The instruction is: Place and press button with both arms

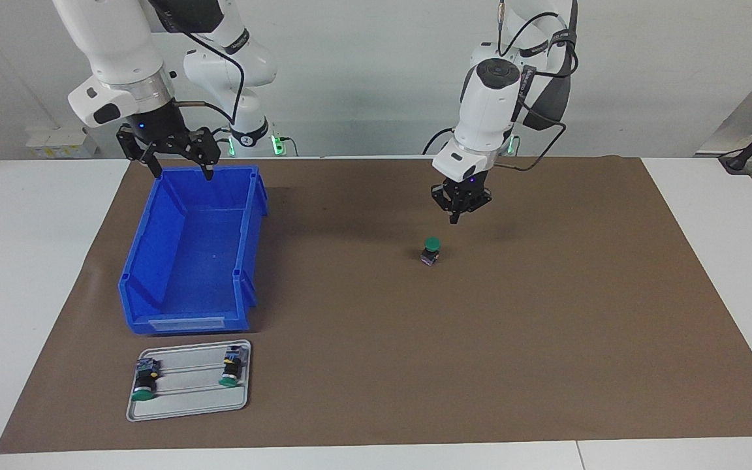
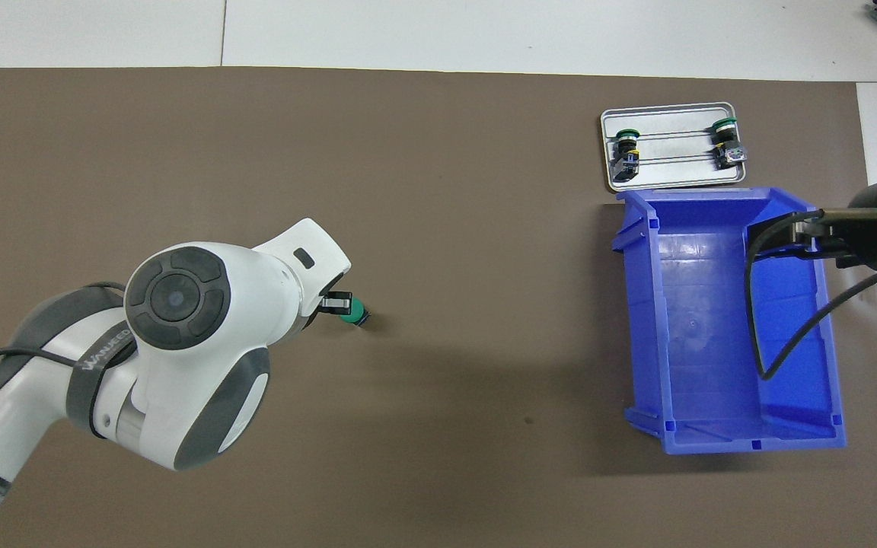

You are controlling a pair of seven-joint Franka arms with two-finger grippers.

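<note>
Green-capped button [image 1: 431,250] (black body) on brown mat [image 1: 513,326]; blue bin [image 1: 193,254]; silver tray [image 1: 188,403].

This place is a robotics laboratory, not a home. Two white robot arms [image 1: 487,85] with black cables stand at a wide white table [image 1: 30,261] covered by a brown mat [image 1: 480,339]. The wall is plain and pale, and green indicator lights [image 1: 276,145] shine at the arm bases. On the mat there are a blue plastic parts bin [image 1: 154,261] and a small metal tray [image 1: 187,401] holding industrial push-button switches [image 1: 144,382], things typical for a test bench.
</note>
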